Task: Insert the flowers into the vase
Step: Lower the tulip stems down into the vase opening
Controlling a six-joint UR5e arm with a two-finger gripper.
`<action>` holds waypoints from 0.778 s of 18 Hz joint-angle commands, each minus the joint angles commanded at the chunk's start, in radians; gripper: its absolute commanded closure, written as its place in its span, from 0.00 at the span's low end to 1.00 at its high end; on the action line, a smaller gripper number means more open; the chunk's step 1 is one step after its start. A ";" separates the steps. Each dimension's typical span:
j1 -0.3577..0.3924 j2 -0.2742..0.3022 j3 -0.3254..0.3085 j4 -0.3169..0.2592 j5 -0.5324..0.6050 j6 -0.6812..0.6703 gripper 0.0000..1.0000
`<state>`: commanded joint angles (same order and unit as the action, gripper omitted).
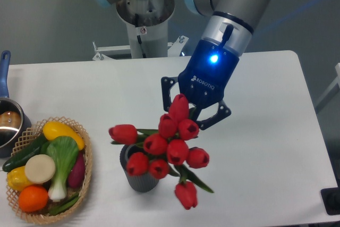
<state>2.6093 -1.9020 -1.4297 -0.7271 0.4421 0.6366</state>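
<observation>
The flowers (164,152) are clamped by their stems in the gripper (190,114), and the bunch is held tilted above the vase (139,180), hiding its mouth.

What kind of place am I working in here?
Probably a robot lab bench: a bare white table, the arm's pedestal bolted behind it, and props such as a basket of vegetables.

White table (106,97). Wicker basket (84,176) of vegetables at front left corner. Steel pot (9,126), blue handle, at left edge behind basket. Dark grey vase (139,180) upright near front edge, middle.
</observation>
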 joint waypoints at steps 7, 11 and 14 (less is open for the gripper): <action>0.002 -0.012 -0.021 0.018 -0.111 0.000 0.98; -0.003 -0.014 -0.043 0.018 -0.112 0.018 0.98; -0.005 -0.026 -0.052 0.018 -0.112 0.046 0.97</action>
<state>2.6047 -1.9282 -1.4818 -0.7087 0.3298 0.6826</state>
